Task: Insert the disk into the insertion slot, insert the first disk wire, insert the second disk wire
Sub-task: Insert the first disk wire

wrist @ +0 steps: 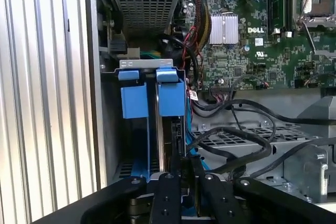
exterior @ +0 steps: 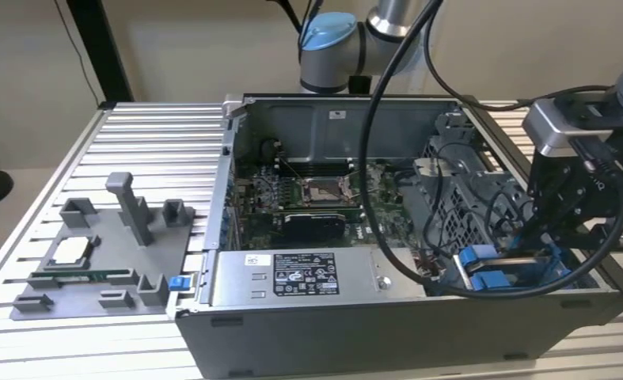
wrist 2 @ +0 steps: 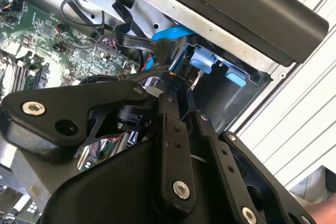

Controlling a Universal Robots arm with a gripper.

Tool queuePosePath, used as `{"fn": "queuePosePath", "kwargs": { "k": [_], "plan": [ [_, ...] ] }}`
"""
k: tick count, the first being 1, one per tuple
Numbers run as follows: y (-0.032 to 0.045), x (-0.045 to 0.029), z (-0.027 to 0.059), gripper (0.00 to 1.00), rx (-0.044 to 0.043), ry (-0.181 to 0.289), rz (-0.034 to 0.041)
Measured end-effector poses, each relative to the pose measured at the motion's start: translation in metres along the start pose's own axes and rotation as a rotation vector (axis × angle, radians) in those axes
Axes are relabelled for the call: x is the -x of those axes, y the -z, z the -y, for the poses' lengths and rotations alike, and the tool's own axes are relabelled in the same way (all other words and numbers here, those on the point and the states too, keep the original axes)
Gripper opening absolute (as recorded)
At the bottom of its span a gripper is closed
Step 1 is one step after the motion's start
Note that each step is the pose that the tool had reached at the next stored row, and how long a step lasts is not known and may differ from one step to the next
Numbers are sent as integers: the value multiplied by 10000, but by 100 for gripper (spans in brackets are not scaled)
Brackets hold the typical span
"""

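Note:
The disk point(wrist: 170, 100) stands on edge in its blue carrier inside the insertion slot point(wrist: 139, 65), a grey bay at the case's front corner on the exterior view's right. A second blue carrier point(wrist: 134, 100) sits beside it. In the exterior view the blue tabs of the disk point(exterior: 480, 260) show just below my gripper point(exterior: 531, 252). My gripper point(wrist: 182, 174) hangs over the disk's rear end, its fingers drawn close on a dark connector of a blue disk wire point(wrist: 195, 157). The second wrist view shows my gripper point(wrist 2: 181, 85) next to the blue carrier tabs point(wrist 2: 202, 59).
The open computer case lies on a slatted aluminium table point(exterior: 153, 142). A labelled grey power-supply box point(exterior: 290, 277) fills the case's front, and the motherboard point(exterior: 311, 198) lies behind it. Black cables point(wrist: 236, 140) loop beside the bay. A grey fixture plate point(exterior: 100, 261) sits on the exterior view's left.

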State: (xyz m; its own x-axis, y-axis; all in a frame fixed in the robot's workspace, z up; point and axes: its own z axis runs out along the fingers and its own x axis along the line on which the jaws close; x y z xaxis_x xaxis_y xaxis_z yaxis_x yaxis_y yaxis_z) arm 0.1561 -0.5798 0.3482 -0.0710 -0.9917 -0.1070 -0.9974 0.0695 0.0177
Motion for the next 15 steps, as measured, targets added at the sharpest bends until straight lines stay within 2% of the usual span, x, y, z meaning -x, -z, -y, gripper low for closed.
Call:
{"fn": "queuePosePath", "kwargs": {
  "k": [15],
  "plan": [
    [-129, -14, 1, 0, -20, -118, 1]
  ]
}}
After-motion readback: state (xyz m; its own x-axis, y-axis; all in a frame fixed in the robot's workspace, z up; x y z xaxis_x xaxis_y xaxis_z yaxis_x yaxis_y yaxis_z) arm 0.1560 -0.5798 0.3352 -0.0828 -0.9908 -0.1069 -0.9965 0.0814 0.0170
